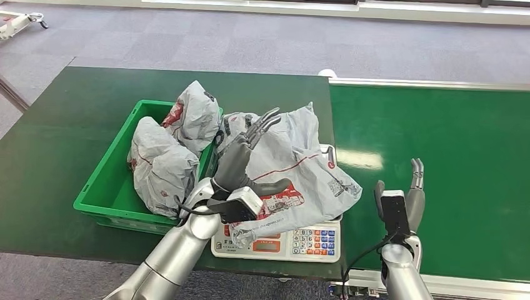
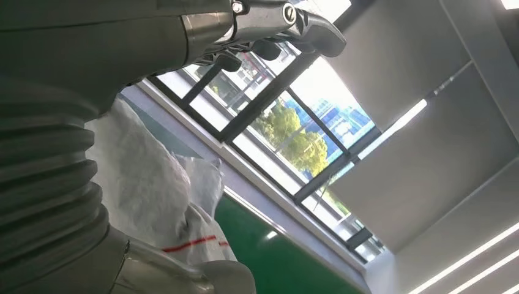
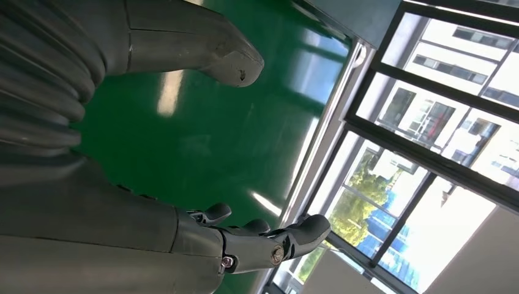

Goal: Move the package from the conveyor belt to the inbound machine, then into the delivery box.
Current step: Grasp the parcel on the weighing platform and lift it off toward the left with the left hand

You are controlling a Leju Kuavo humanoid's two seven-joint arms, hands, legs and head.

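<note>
Package (image 1: 294,169) is lying on the scale (image 1: 294,244) just beside the green bin (image 1: 103,187), left hand (image 1: 240,165) nearer, fingers spread against it, right hand (image 1: 409,197) idling open-fingered well apart

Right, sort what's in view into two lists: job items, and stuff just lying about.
Job items:
- package lying on the scale
- scale, the inbound machine
- green bin, the delivery box, with bagged parcels inside
- conveyor belt
- left hand, against the package
- right hand, over the belt

Lying about:
- dark green table
- wheeled frame on the carpet
</note>
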